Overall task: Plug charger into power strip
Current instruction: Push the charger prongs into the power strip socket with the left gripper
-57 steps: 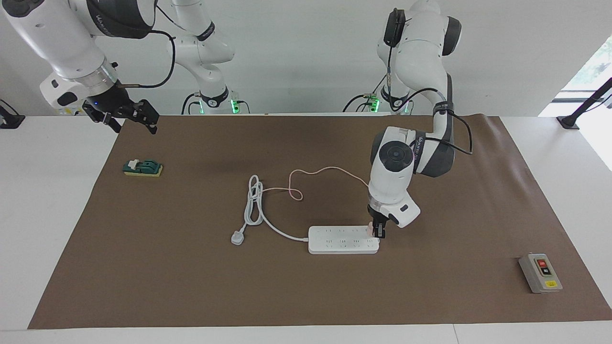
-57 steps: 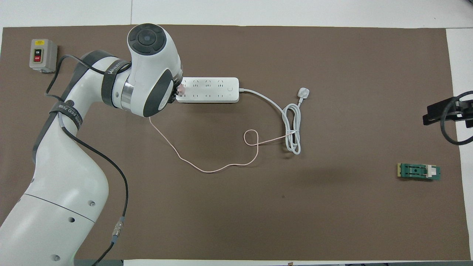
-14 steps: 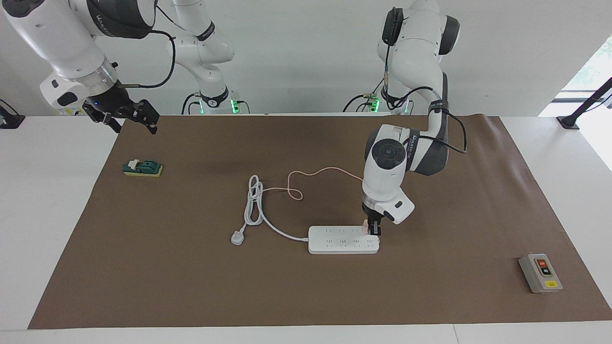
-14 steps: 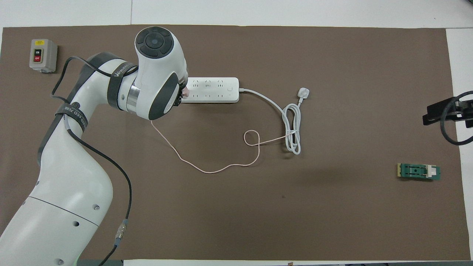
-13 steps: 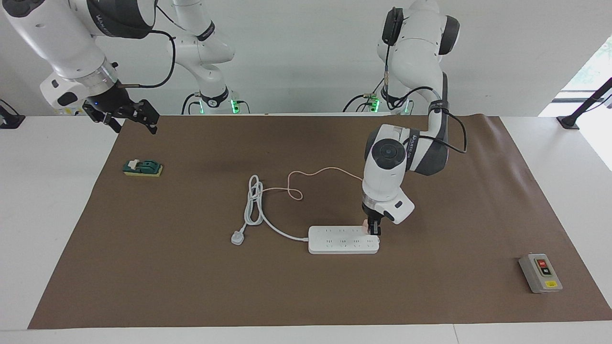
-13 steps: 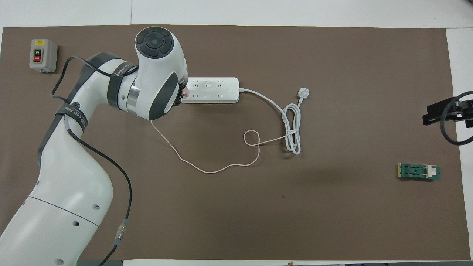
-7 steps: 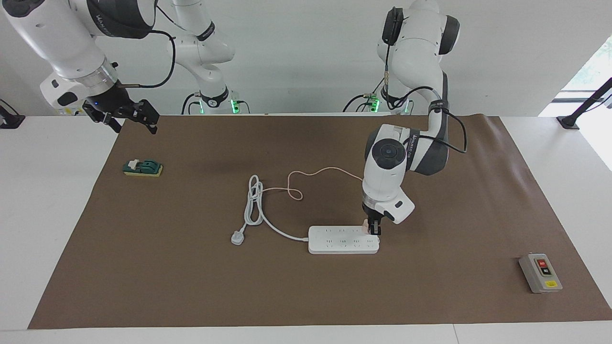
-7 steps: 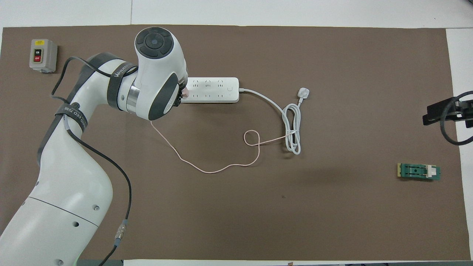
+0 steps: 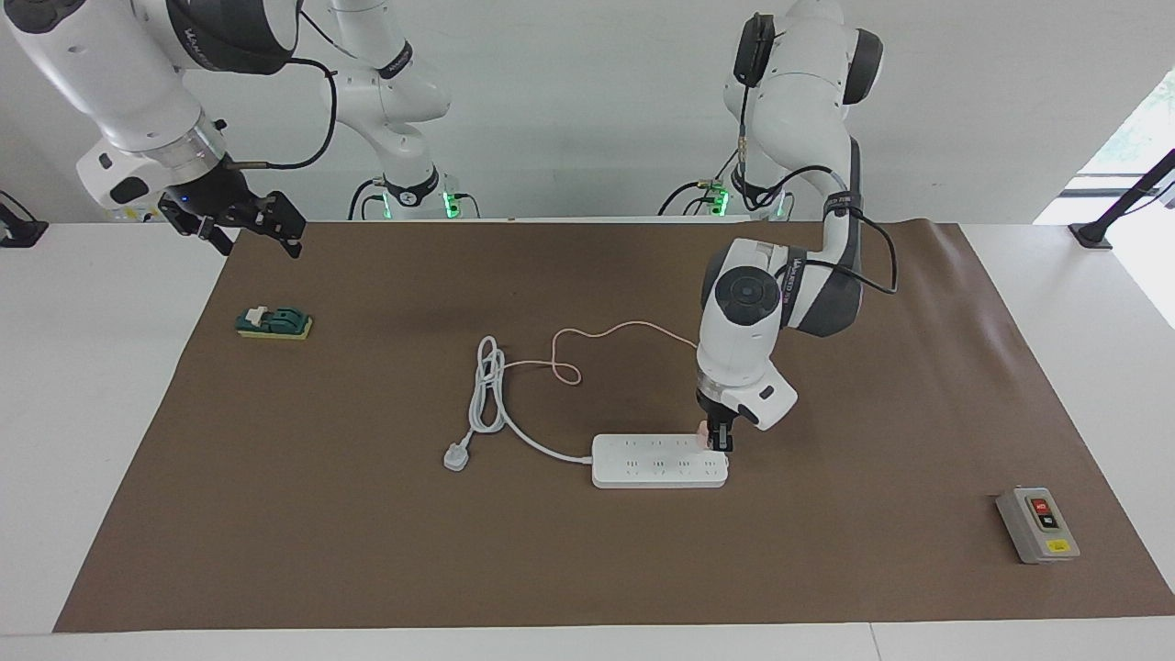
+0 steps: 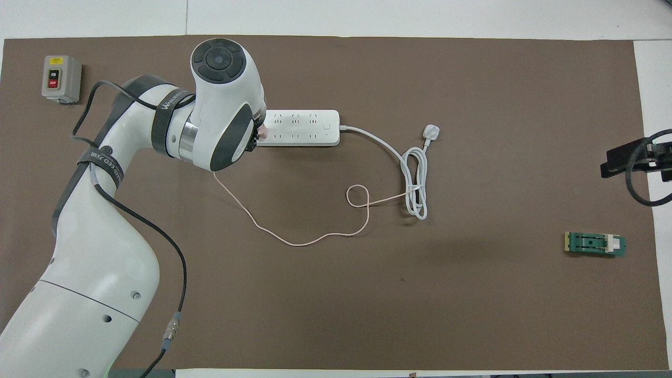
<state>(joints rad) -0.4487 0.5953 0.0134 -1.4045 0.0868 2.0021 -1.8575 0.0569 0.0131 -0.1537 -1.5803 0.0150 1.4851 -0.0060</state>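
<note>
Pale-pink charger (image 9: 705, 435): pinched in left gripper (image 9: 717, 442) jaws, seated at the power strip (image 9: 659, 461) end nearest the grey switch box (image 9: 1037, 524). Since a second ago, barely moved; insertion looks nearly done. Right gripper (image 9: 246, 225): waiting above bench (image 9: 569, 569) edge, jaws spread

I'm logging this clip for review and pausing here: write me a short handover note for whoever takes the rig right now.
Left gripper: down on the power strip, shut on the charger at the strip's end toward the left arm.
Right gripper: waits in the air at the mat's edge, on the green block's side, holding nothing.
Charger cable: trails loose over the mat toward the robots.
Done: charger brought to an end outlet.
Unclear: whether the prongs are fully seated; the gripper hides them.
Left: press home if needed, release, lift away.
</note>
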